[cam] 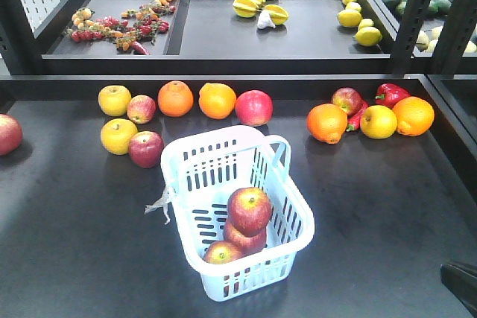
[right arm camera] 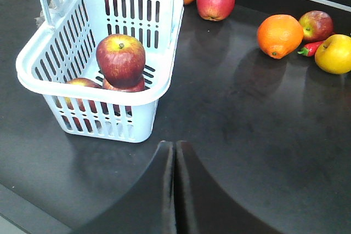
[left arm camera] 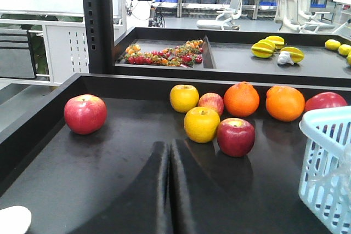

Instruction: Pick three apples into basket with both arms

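Both grippers were closed on nothing: left gripper (left arm camera: 170, 190) and right gripper (right arm camera: 174, 190) each had fingers pressed together, held low over the bare tabletop (cam: 373, 214), arms pulled back toward the near edge. Three apples (cam: 249, 211) sat stacked in the basket (cam: 294, 221) at centre, so the job looked done. Apples are prob. firm, smooth, a bit slippery, round; best gripped across the widest part. Basket looked light, stiff plastic; take it by the handles.
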Available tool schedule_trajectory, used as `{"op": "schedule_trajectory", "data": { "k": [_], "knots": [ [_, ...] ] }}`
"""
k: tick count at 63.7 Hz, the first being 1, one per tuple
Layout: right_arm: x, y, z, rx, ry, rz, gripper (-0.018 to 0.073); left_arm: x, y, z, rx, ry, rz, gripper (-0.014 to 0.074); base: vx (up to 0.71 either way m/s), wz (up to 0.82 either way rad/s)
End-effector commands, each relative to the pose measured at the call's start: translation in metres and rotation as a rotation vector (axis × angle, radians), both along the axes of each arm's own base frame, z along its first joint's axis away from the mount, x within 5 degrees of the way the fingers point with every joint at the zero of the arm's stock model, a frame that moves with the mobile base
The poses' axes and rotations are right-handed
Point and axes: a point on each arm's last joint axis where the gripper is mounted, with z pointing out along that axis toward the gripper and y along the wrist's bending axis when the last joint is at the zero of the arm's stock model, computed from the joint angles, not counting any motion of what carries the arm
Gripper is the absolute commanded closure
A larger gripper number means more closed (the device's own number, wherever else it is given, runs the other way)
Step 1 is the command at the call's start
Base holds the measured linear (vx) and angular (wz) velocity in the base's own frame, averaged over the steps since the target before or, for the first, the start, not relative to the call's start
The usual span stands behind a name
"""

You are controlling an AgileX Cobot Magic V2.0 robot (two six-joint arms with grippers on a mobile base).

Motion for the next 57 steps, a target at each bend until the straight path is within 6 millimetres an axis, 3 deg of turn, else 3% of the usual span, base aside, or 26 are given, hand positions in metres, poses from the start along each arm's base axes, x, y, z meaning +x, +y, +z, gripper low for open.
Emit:
{"op": "schedule_trajectory", "data": {
  "k": [1, 57],
  "knots": [
    [0.0034, 0.0005, 0.0136, 0.029, -0.083, -0.008, 0.0564, -0.0001, 0.0006, 0.0016, -0.006, -0.087, 0.008, 0.0603, 0.0, 0.0],
    [0.0034, 0.0005, 0.0136, 0.029, -0.083, -0.008, 0.0564, -0.0001, 0.0006, 0.0015, -0.014, -0.087, 0.007, 0.0603, 0.0, 0.0]
  ]
}}
